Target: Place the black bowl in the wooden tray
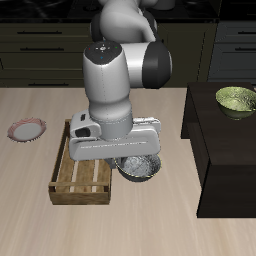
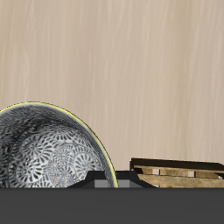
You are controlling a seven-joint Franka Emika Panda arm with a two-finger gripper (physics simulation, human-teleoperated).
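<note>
Held above the surface just beside the wooden tray, outside its plank side, the black bowl is upright, its speckled grey-white inside showing. The wrist view shows the bowl close up and a corner of the tray near it. The end effector is closed on the bowl's rim, holding it. Well apart are a small plate and a green-yellow bowl on a dark cabinet.

black bowl beside wooden tray (outside it) | tray on table, bowl held above it
</note>
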